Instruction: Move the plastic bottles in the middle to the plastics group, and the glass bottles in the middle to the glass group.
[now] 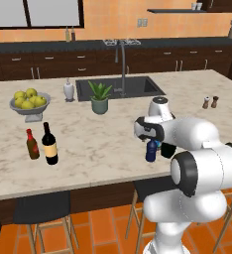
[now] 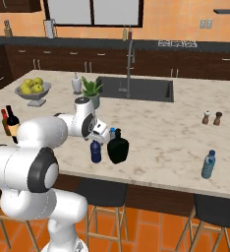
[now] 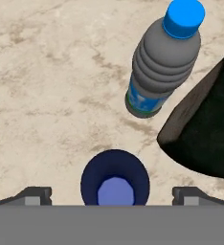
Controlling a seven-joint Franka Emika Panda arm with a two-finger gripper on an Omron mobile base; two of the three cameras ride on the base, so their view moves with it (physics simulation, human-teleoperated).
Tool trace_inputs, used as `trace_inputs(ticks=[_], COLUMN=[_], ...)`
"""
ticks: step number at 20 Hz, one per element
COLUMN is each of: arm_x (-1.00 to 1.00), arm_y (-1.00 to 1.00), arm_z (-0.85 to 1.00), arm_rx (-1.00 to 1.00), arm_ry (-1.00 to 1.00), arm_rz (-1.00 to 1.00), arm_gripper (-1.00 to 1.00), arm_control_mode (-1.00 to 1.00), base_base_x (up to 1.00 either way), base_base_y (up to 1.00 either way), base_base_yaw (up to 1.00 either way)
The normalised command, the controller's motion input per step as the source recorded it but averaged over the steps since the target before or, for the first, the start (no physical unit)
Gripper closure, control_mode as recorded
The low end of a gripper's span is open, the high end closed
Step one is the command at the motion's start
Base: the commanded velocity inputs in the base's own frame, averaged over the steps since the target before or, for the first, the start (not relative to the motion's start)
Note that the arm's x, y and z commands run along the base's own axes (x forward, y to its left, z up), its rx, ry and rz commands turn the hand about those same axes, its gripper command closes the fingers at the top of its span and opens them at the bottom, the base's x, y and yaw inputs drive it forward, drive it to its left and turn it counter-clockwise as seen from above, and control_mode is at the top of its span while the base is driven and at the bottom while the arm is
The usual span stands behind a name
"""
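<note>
1. Marble counter (image 1: pixel 88 144) spans mid-frame, glass group at left: wine bottle (image 1: pixel 50 144), sauce bottle (image 1: pixel 32 144).
2. Dark green-black bottle (image 2: pixel 118 146) stands centre frame.
3. Gripper (image 3: pixel 113 194), jaws wide apart, hovers over the dark blue bottle (image 3: pixel 115 179), bottom centre; descent and closing likely follow.

Even, bright rendered light with no glare, only faint soft shadows on the counter (image 1: pixel 103 144), everything slightly soft-edged.
</note>
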Motion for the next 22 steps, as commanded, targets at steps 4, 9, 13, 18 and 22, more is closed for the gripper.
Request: trace_inputs(ticks=[4,9,13,18,22], arm_x=[0.17,0.0,-0.06,0.0,-0.01], arm_y=[0.0,0.0,0.0,0.0,0.0], arm_z=[-0.12,-0.04,0.0,0.0,0.0], arm_rx=[0.0,0.0,0.0,0.0,0.0], arm_ry=[0.0,0.0,0.0,0.0,0.0], arm_rz=[0.0,0.0,0.0,0.0,0.0], arm_gripper=[-1.0,-1.0,-1.0,1.0,1.0], arm_control_mode=[-1.0,-1.0,-1.0,-1.0,-1.0], base_base_x=[0.0,0.0,0.0,0.0,0.0], base_base_y=[0.0,0.0,0.0,0.0,0.0], base_base_yaw=[0.0,0.0,0.0,0.0,0.0])
